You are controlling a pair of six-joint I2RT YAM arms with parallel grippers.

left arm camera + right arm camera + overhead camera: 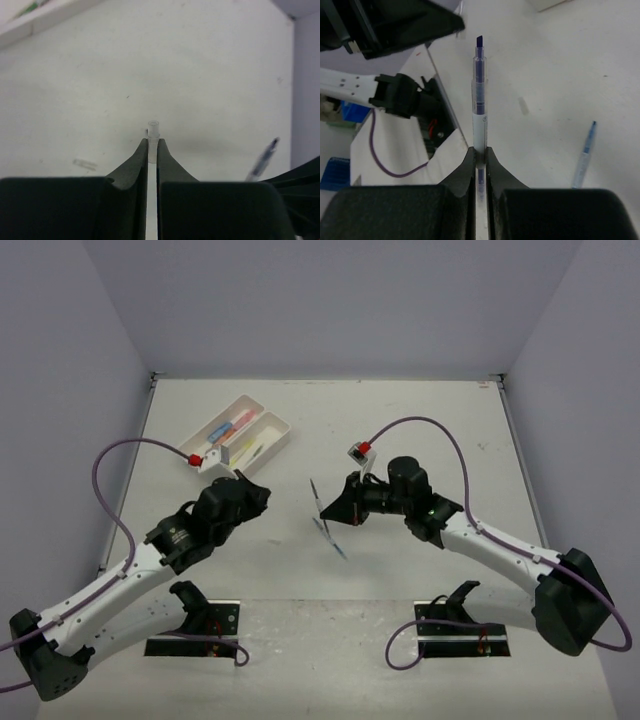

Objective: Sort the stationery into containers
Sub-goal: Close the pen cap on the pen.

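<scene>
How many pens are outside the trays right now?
2. The held pen is pinched in the right fingers. The loose pen lies flat on the table nearby. Others could be hidden under the arms.

No legible text – only a blurred mark on the pen [479, 117]

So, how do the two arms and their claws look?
The left arm and right arm have white links and black joints. The left claw and right claw are black, tapered. Purple cables with red plugs loop from both.
</scene>
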